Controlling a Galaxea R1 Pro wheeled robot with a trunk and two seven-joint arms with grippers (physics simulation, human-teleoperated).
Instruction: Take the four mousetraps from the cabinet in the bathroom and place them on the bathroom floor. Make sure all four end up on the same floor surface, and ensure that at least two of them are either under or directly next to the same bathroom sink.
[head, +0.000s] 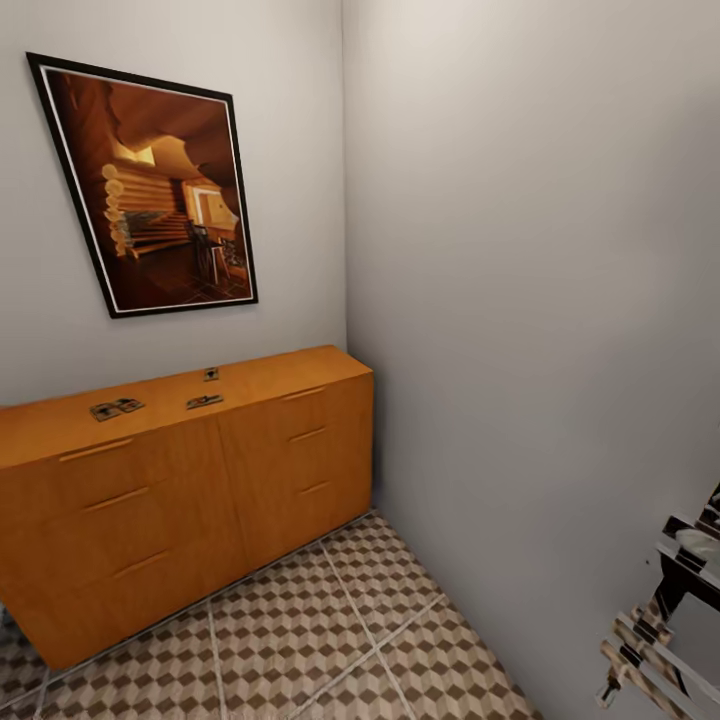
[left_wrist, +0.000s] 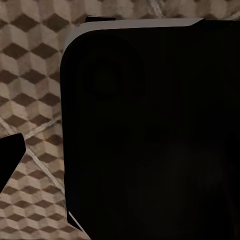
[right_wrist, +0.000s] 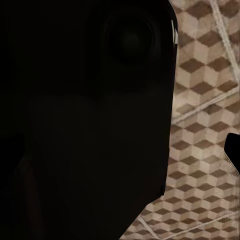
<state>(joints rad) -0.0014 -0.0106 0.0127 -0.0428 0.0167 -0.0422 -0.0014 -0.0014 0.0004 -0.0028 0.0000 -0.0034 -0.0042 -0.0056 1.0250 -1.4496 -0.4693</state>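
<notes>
Where grey walls corner, cabinet (head: 200, 480) on cube-tiled bathroom floor (head: 330, 640), mousetraps (head: 117, 408) on top, jaws' state unclear.

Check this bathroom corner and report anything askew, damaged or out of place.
The framed picture above the cabinet hangs straight on the wall, its edges slanted only by the camera angle. The mousetraps lie scattered loosely on the cabinet top, not lined up. Nothing looks spilled or broken on the bathroom floor.

The cabinet (head: 180, 490) stands against the wall on the cube-patterned bathroom floor (head: 330, 640). On its flat top lie the mousetraps (head: 117, 408), spread apart. Above the cabinet hangs a framed picture (head: 150, 185).
</notes>
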